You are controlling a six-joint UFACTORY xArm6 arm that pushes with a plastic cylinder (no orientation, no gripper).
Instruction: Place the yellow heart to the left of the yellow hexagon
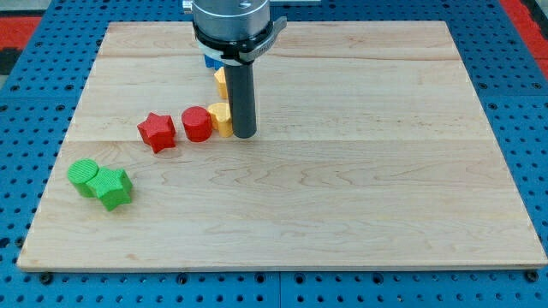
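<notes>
My tip rests on the board just right of a yellow block, touching or nearly touching it; the rod hides its right part, so I cannot tell its shape. A second yellow block sits just above it, left of the rod, also partly hidden and of unclear shape. A blue block peeks out under the arm's collar at the view's top.
A red cylinder sits against the lower yellow block's left side. A red star lies left of it. A green cylinder and a green star touch near the board's left edge.
</notes>
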